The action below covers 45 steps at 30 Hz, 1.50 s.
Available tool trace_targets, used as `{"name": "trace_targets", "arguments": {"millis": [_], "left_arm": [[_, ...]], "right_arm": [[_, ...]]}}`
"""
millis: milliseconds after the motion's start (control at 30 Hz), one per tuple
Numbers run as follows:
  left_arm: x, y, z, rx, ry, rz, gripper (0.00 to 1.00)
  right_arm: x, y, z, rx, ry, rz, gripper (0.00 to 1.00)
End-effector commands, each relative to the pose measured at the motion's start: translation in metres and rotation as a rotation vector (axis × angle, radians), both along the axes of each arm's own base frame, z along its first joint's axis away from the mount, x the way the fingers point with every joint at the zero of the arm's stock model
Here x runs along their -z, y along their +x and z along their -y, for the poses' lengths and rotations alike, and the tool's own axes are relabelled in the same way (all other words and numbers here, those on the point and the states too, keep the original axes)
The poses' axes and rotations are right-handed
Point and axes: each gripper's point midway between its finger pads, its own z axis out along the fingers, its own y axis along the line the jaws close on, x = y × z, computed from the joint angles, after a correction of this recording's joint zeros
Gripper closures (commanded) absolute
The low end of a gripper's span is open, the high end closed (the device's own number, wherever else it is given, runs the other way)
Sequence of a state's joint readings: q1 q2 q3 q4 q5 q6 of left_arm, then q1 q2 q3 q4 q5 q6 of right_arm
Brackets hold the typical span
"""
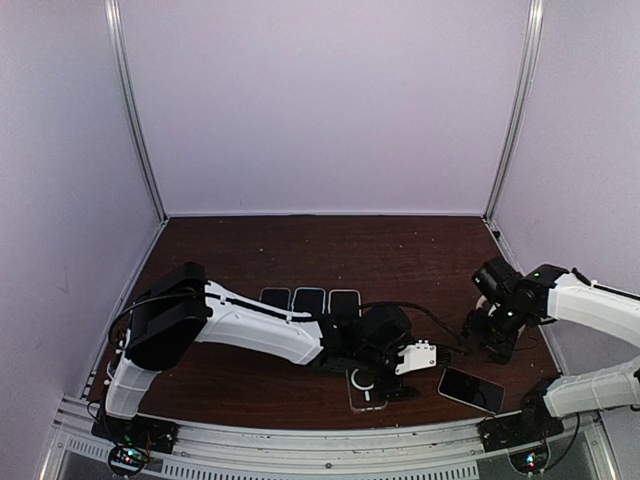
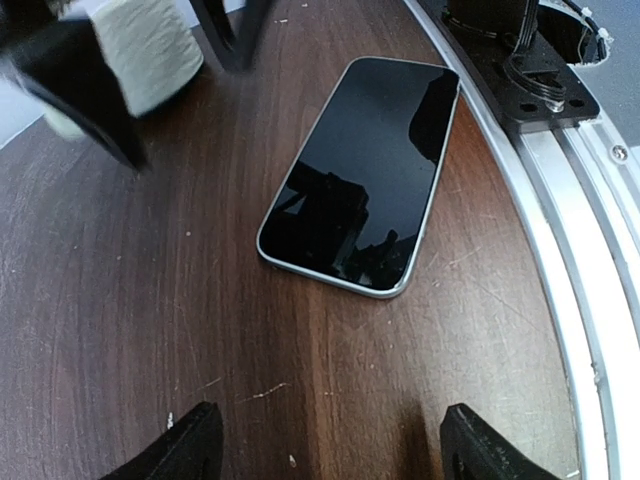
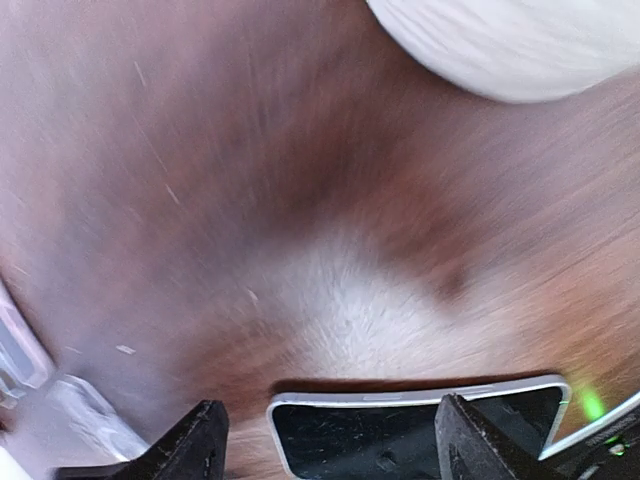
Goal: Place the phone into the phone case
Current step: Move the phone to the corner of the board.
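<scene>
I log one phone [image 1: 470, 390], screen up, lying flat on the table [image 1: 400, 250] just right of the clear phone case [image 1: 366, 392] and apart from it. Its long axis runs at a slight diagonal, one short end facing the case and the other pointing away. I count one case. Behind it lie three dark slabs [image 1: 309, 298] in a row; I cannot tell whether they are phones or cases. The left gripper [image 2: 335, 455] hangs over the case's right side, jaws wide and empty. The right gripper [image 3: 335, 445] is further right and behind, jaws apart, gripping nothing; its view is blurred.

Probably lab booth: plain white walls [image 1: 320, 100], aluminium frame posts [image 1: 137, 110].
</scene>
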<state>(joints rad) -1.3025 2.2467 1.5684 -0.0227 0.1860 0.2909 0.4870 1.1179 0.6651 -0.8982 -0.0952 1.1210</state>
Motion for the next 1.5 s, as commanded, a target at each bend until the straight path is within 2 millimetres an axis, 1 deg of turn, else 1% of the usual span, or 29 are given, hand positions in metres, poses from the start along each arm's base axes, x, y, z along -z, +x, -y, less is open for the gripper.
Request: {"name": "trace_targets", "arguments": {"millis": [0,133,267,333,433,500,567,667,767,867,967,1067,1167,1233,1333,1467], "left_arm": [[-0.036,0.009,0.008,-0.012,-0.08,0.035,0.21],[-0.035,0.01,0.005,-0.015,-0.077,0.032,0.21],[-0.035,0.011,0.004,-0.014,-0.072,0.005,0.22],[-0.034,0.008,0.002,-0.003,-0.063,-0.009,0.23],[-0.033,0.002,0.006,0.016,-0.078,-0.045,0.24],[-0.032,-0.002,0.011,0.033,-0.082,-0.076,0.27],[-0.027,-0.002,0.015,0.032,-0.067,-0.096,0.28],[-0.024,-0.004,0.01,0.03,-0.064,-0.097,0.29],[-0.025,-0.008,0.008,0.049,-0.087,-0.095,0.3],[-0.022,-0.009,0.007,0.049,-0.08,-0.098,0.3],[-0.02,-0.008,0.003,0.043,-0.078,-0.093,0.31],[-0.019,-0.007,0.0,0.04,-0.076,-0.08,0.3],[-0.021,-0.006,-0.002,0.037,-0.08,-0.067,0.3],[-0.023,-0.007,-0.004,0.039,-0.087,-0.065,0.3],[-0.025,-0.009,-0.004,0.048,-0.091,-0.07,0.3],[-0.025,-0.01,-0.006,0.054,-0.088,-0.066,0.3]], "right_arm": [[-0.022,0.005,0.039,0.048,-0.09,0.037,0.25],[-0.021,0.005,0.047,0.029,-0.109,-0.017,0.25],[-0.032,0.01,0.041,-0.014,-0.098,-0.024,0.26],[-0.035,0.004,0.047,-0.009,-0.132,-0.053,0.26],[-0.029,-0.005,0.053,0.003,-0.162,-0.089,0.24],[-0.018,-0.007,0.049,0.019,-0.138,-0.105,0.23],[-0.007,-0.004,0.038,0.012,-0.103,-0.108,0.25],[-0.005,0.001,0.021,-0.038,-0.106,-0.101,0.26],[-0.006,0.007,0.009,-0.086,-0.127,-0.089,0.34],[-0.002,0.012,-0.005,-0.133,-0.13,-0.095,0.44],[0.01,0.01,-0.008,-0.16,-0.144,-0.132,0.52],[0.026,0.006,-0.01,-0.175,-0.141,-0.175,0.6],[0.041,0.003,-0.02,-0.209,-0.109,-0.205,0.7],[0.046,0.002,-0.03,-0.255,-0.094,-0.214,0.76],[0.046,-0.008,-0.043,-0.335,-0.114,-0.25,0.81],[0.046,-0.025,-0.071,-0.43,-0.08,-0.276,0.84]]}}
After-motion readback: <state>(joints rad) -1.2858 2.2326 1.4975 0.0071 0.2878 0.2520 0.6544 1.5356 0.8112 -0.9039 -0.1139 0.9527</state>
